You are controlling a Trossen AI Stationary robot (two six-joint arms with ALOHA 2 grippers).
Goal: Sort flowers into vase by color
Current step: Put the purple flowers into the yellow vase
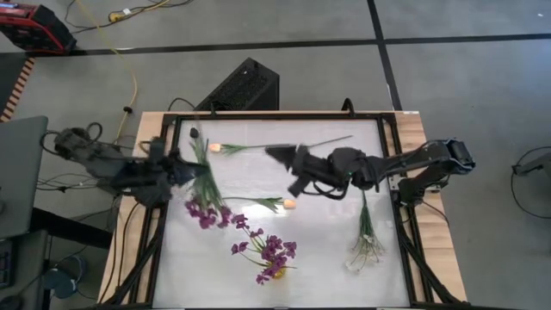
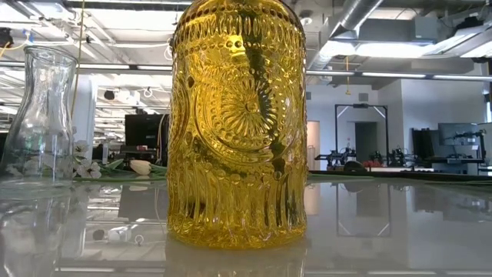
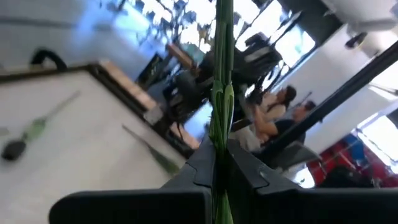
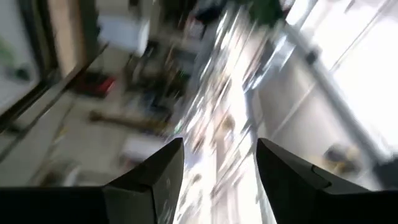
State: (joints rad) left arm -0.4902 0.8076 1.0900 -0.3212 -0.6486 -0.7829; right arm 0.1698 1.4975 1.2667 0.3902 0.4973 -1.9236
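My left gripper (image 1: 179,168) (image 3: 217,155) stands at the table's left and is shut on a long green stem with purple blossoms (image 1: 207,212). My right gripper (image 1: 277,156) (image 4: 221,155) hovers open over the table's middle with nothing between its fingers. Flat on the white top lie two cream-peach tulips (image 1: 215,148) (image 1: 288,204), a dark tulip bud (image 1: 195,133) and a white spray (image 1: 366,245); a purple cluster (image 1: 271,254) stands in the yellow vase. A yellow glass vase (image 2: 237,123) and a clear vase (image 2: 42,108) stand close to the low camera. My left gripper pinches the green stem (image 3: 219,140) between its two fingers, which lie across it. The stem runs on past the fingers and carries leaves (image 1: 203,172) and the purple blossoms at its end toward the near edge. Whether the blossoms touch the table I cannot tell.
The table's dark frame (image 1: 392,129) rims the white top. A black box (image 1: 245,86) stands on the floor beyond the far edge. People (image 3: 273,118) sit in the room behind. Bare top shows at the near left and far right.
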